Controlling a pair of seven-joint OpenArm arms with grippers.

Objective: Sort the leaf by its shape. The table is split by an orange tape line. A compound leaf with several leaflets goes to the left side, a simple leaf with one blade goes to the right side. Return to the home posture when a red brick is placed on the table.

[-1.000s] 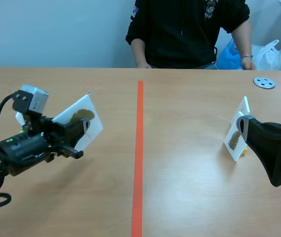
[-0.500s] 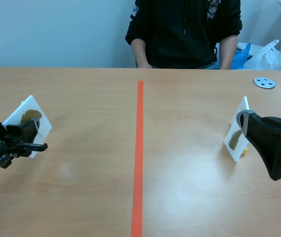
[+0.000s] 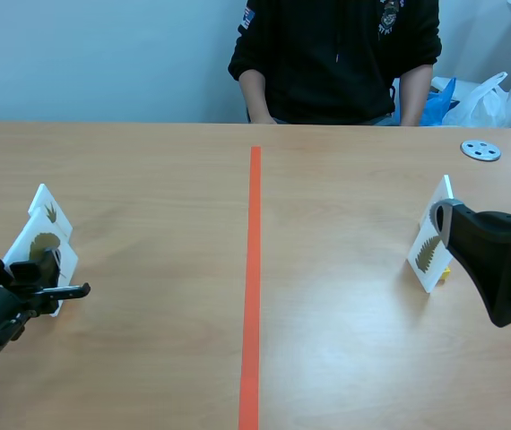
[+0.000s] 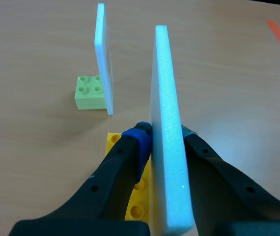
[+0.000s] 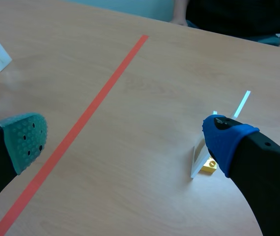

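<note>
Left tool (image 4: 163, 136) tight around leaf card (image 4: 167, 93)

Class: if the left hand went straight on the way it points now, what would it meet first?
Probably the white card standing at the green brick just ahead, though it sits slightly aside and might be missed.

scene: from between the arms, facing 12 o'clock across the table (image 3: 345, 340), wide | left wrist: very close behind left gripper (image 4: 164, 136), edge-on to white card (image 4: 167, 98) | right wrist: higher, looks down toward 11 o'clock | shared by scene and right wrist: tape line (image 3: 253, 269)
</note>
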